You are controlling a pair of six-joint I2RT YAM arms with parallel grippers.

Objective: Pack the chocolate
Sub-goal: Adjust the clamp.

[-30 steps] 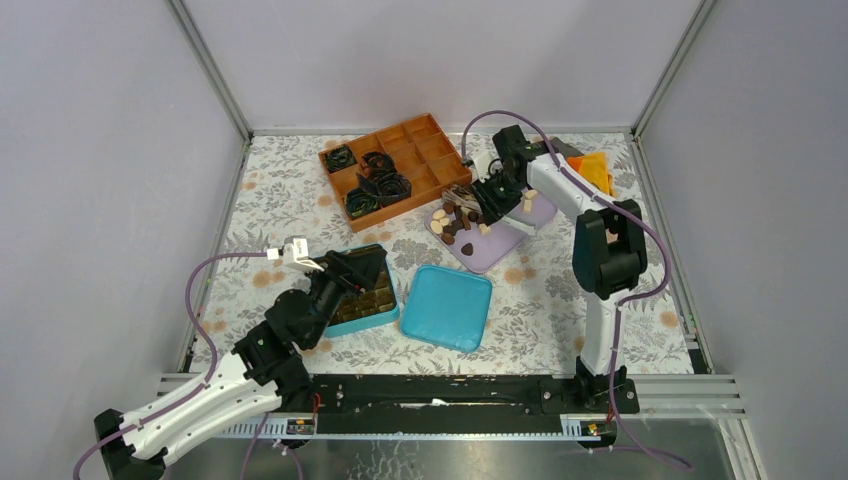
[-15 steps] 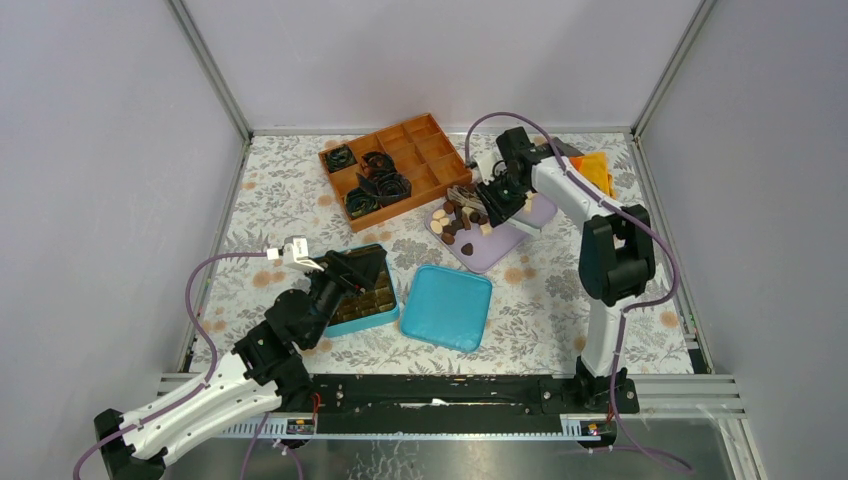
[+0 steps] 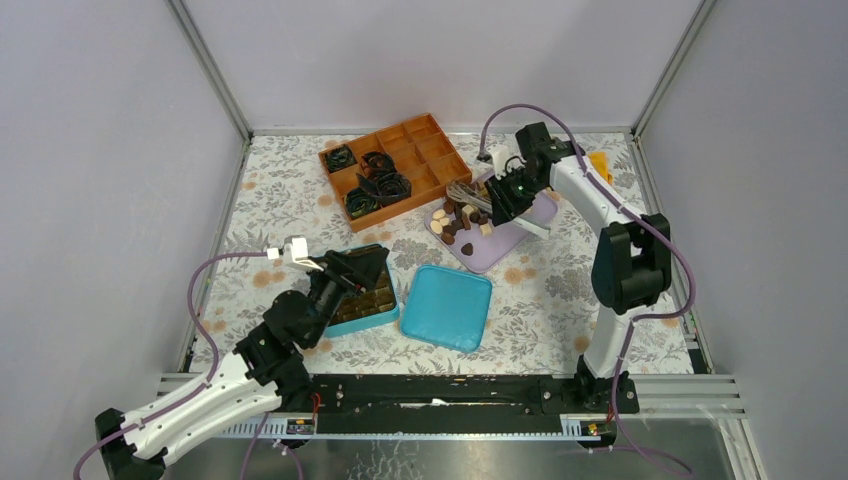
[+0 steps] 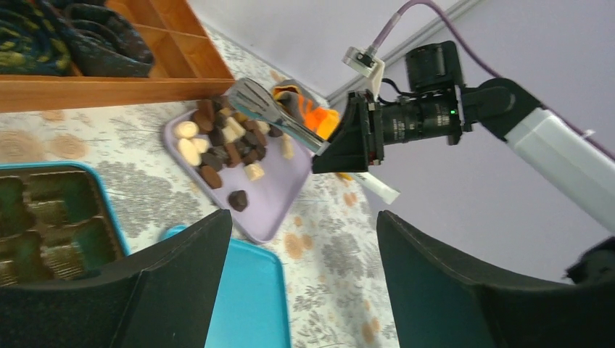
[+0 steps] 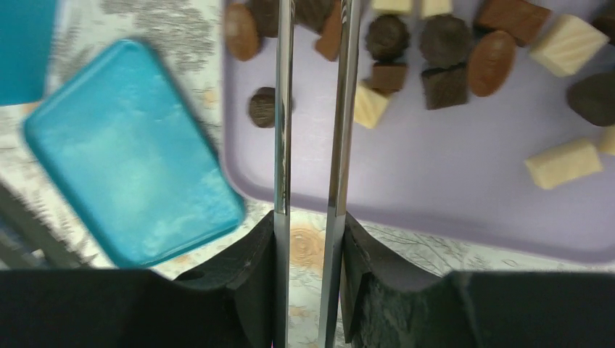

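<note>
I have the right jaws clamped on the handles of the pair of slim silver metal tongs [image 5: 283, 109], and the blades run out over the shallow lilac plastic tray [image 3: 500, 243] where the chocolate [image 3: 455, 220] lies: a loose heap of dark, mid-brown and cream bite-size pieces, none lifted that I can see. The blade tips are out of my right wrist view, so I can't tell whether they pinch anything. My first worry is the grip chain. I hold a tool that holds the sweet, and any slip of the handles in the jaws would twist the blades and spoil my aim. The blades sit close and almost parallel, so a rounded piece will probably squirt sideways when they close. In that tight heap, a low approach could shove its neighbours over the low rim onto the flowered surface. The carry is risky too: the teal box with its brown moulded insert [image 3: 392, 318] sits well apart from the tray, beside the teal rectangular lid [image 3: 446, 306]. A smooth piece could drop on the way. The left jaws stand apart and empty high above that box — I judge they could crowd my approach if both arms meet there.
</note>
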